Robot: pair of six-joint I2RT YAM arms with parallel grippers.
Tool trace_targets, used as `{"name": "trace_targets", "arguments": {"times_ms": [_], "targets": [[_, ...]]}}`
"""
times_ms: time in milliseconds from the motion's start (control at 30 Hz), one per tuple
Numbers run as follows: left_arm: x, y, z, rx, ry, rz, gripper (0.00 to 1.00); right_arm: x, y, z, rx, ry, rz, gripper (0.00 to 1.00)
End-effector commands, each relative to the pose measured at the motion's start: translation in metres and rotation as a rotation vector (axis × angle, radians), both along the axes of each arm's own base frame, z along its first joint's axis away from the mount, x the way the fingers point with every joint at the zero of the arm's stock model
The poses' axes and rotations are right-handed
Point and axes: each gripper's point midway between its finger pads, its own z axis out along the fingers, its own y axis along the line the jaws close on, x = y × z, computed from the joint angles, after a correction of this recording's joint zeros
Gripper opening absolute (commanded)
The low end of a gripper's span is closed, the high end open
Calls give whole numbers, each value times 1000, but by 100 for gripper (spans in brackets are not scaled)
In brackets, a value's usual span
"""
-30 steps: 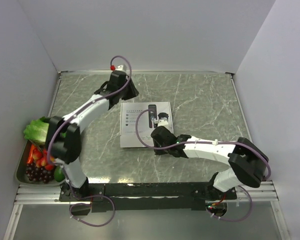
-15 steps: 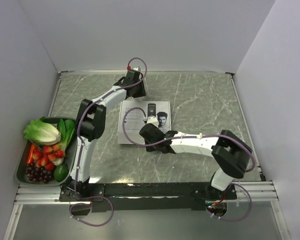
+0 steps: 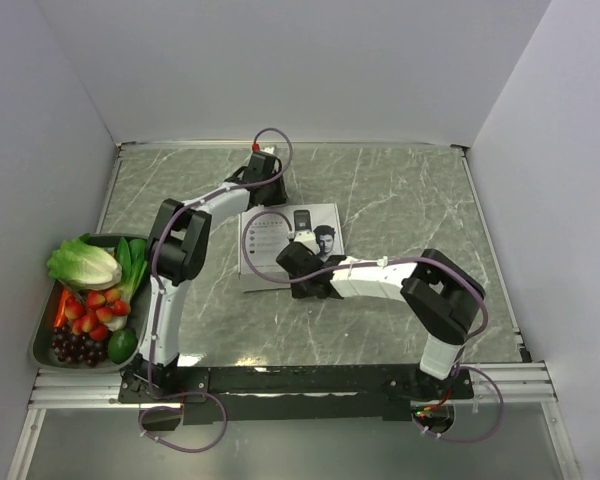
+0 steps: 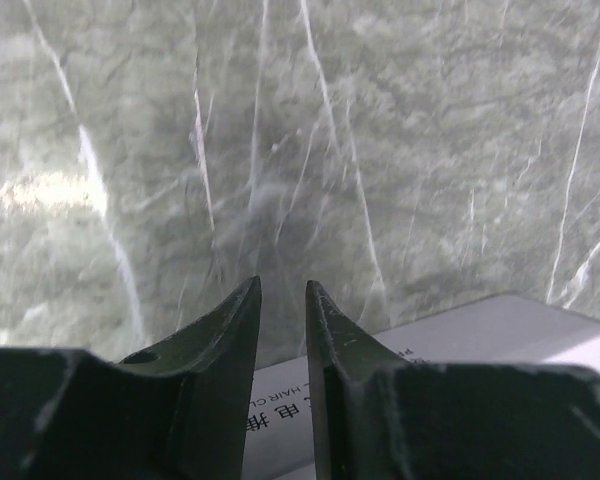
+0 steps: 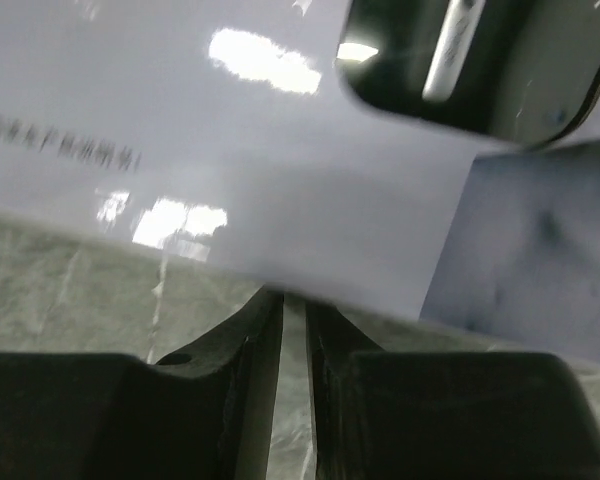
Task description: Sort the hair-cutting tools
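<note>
White box [image 3: 270, 255] lies at bench [image 3: 400, 200] centre. Left fingers [image 4: 235, 330], at its 12 o'clock edge: slightly apart, empty. Right fingers [image 5: 250, 335], at its 6 o'clock edge: nearly closed, empty. Hair clipper [image 3: 303, 219] shows on the box top, possibly printed.

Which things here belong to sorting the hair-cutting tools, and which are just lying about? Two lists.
Job: white box printed with a clipper; no loose tools visible.
Lying about: tray holding lettuce, strawberries, grapes, a green fruit.
</note>
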Motion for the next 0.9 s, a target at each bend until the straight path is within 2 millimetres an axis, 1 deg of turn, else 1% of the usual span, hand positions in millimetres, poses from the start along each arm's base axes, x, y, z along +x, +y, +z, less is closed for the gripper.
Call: {"name": "trace_targets", "arguments": {"times_ms": [0, 33, 67, 100, 133, 167, 233, 267, 367, 467, 533, 567, 600, 633, 667, 700, 733, 767, 800, 833, 867], "targets": [[-45, 2, -23, 18, 124, -34, 29, 35, 2, 8, 38, -59, -76, 23], [-49, -1, -20, 14, 120, -42, 29, 37, 1, 6, 33, -59, -79, 23], [-57, 0, -26, 15, 131, -40, 28, 43, -3, 5, 31, -59, -93, 23], [-61, -1, -26, 12, 132, -43, 28, 45, -4, 1, 24, -53, -93, 23], [-64, -5, -20, 3, 118, -51, 27, 47, -5, 0, 22, -52, -94, 23], [-72, -4, -25, 6, 125, -53, 27, 53, -5, 0, 24, -56, -94, 23], [-80, -8, -24, 7, 125, -64, 27, 57, -7, -6, 13, -51, -84, 25], [-86, -8, -27, 7, 137, -66, 27, 57, -7, -8, 9, -53, -67, 28], [-91, -10, -30, 1, 145, -72, 27, 60, -5, -7, 16, -73, -37, 30], [-89, -14, -29, -6, 142, -81, 27, 58, -3, -7, 13, -63, -17, 30], [-89, -12, -30, 17, 151, -79, 28, 51, -3, -6, 10, -47, -6, 31], [-85, -13, -24, 17, 141, -77, 28, 47, -5, -6, 1, -43, -7, 33], [-82, -11, -19, 25, 128, -67, 28, 46, -6, 2, 5, -63, -12, 34], [-81, -10, -13, 29, 120, -59, 29, 41, -9, 4, -5, -62, -8, 36], [-79, -8, -7, 35, 108, -49, 30, 37, -11, 13, 7, -74, -11, 37], [-76, -5, 7, 37, 78, -32, 30, 36, -15, 19, 2, -88, -20, 38], [-76, -5, 16, 32, 71, -31, 31, 29, -22, 19, -14, -82, -25, 39], [-72, 2, 24, 52, 44, -3, 32, 27, -25, 35, 5, -110, -32, 41], [-71, 4, 45, 48, 0, 11, 32, 25, -29, 42, 8, -121, -40, 41], [-72, 9, 53, 46, -17, 18, 32, 19, -38, 45, -18, -132, -53, 45], [-73, 10, 64, 39, -39, 21, 33, 18, -42, 64, 9, -168, -64, 46]]}}
